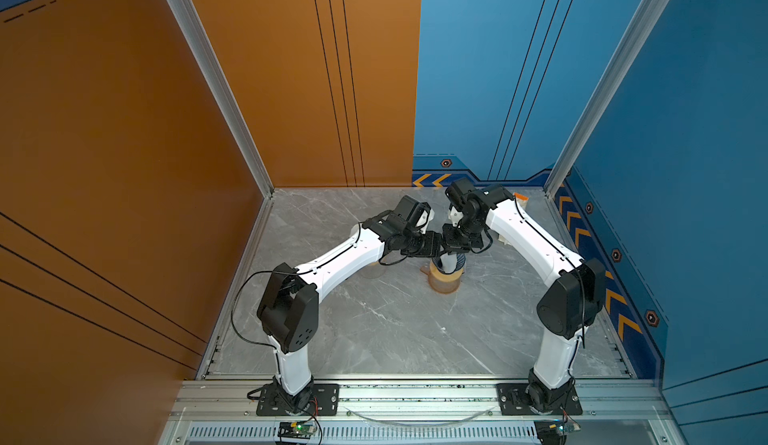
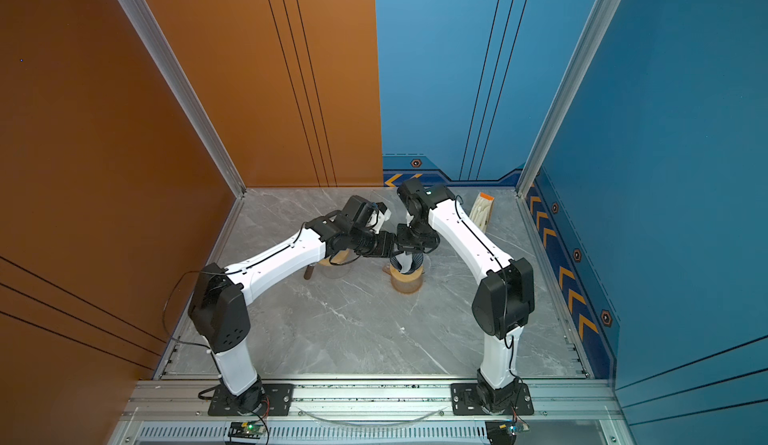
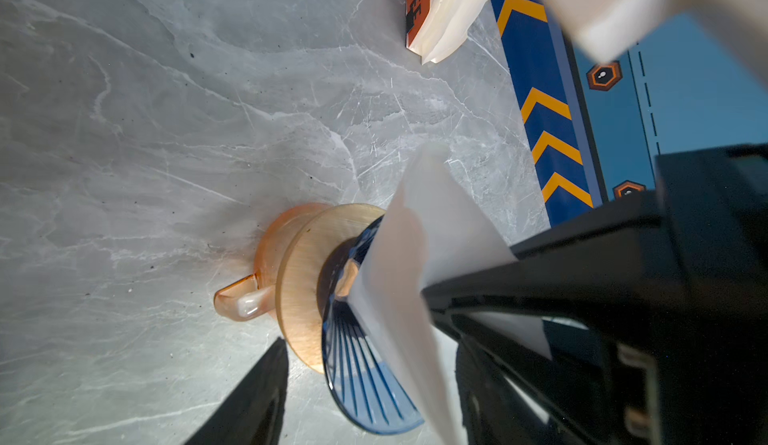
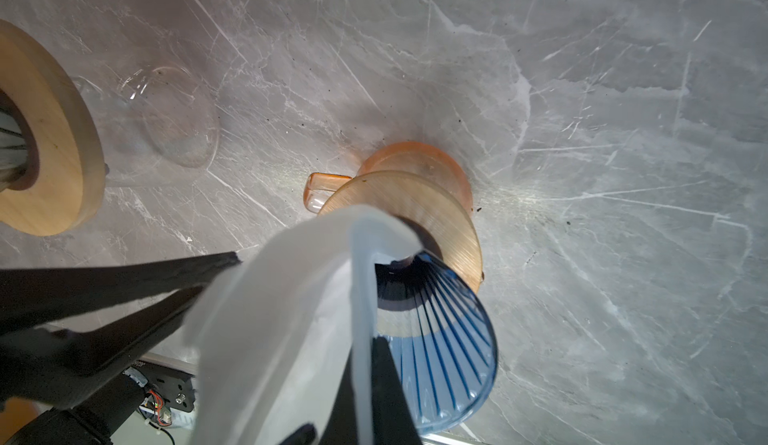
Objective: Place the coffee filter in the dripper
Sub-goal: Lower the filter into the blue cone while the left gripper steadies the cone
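R end effector (image 3: 432, 297) clamped on coffee filter (image 4: 291, 318), lower centre of R wrist view. Filter's low end at mouth of blue dripper (image 4: 449, 351), long axis approx along cone's; depth unclear. L end effector (image 4: 216, 274) part-open at filter's left edge, contact can't tell. R nearer: lower straight in.

white filter (image 4: 291, 297), at blue dripper's (image 4: 449, 339) mouth
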`<state>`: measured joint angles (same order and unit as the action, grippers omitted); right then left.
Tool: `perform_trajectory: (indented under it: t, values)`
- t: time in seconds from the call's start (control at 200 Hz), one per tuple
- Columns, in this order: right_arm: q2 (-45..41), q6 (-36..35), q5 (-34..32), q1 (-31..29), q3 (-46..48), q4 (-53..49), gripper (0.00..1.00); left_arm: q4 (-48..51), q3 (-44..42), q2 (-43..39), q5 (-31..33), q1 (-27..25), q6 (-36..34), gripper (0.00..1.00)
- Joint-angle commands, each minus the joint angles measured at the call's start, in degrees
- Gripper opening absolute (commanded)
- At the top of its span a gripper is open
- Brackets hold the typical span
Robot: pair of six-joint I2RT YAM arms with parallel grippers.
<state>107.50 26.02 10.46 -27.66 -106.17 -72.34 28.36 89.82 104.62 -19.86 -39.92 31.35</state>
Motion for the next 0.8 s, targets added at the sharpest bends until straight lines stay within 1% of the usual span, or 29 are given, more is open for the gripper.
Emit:
perform_trajectory:
  t: [0.0, 0.105, 0.245, 0.335, 0.486, 0.696, 0.786, 0.796]
  values:
    - [-0.34, 0.70, 0.31, -0.33, 0.84, 0.27, 0.02, 2.21, 2.00, 0.67, -0.12, -0.44, -0.41, 0.63]
    - [-1.42, 0.59, -1.65, -0.38, 1.12, 0.18, 0.08, 3.99, 3.13, 1.10, 0.56, -0.67, -1.18, 0.62]
    - [-2.58, 0.48, -3.01, -0.08, 1.58, 0.09, 0.12, 4.86, 3.65, 1.67, 0.83, -0.76, -1.65, 0.61]
    - [-3.43, 0.26, -3.60, 0.06, 2.01, 0.18, 0.16, 6.45, 5.04, 2.57, 0.70, -0.80, -2.89, 0.57]
    - [-4.17, -0.26, -4.04, 0.59, 2.80, 0.09, 0.18, 9.12, 7.08, 3.99, 0.70, -0.79, -4.67, 0.55]
    - [-5.36, -0.18, -5.25, 0.95, 2.88, 0.09, 0.22, 9.61, 6.08, 3.42, 1.58, -1.01, -4.79, 0.54]
    - [-5.82, -0.19, -6.83, 0.99, 2.90, 0.10, 0.24, 9.61, 5.55, 3.01, 2.06, -1.19, -5.17, 0.55]
    - [-5.84, -0.25, -6.96, 1.02, 4.09, 0.16, 0.24, 9.57, 5.43, 3.04, 2.16, -1.25, -5.21, 0.55]
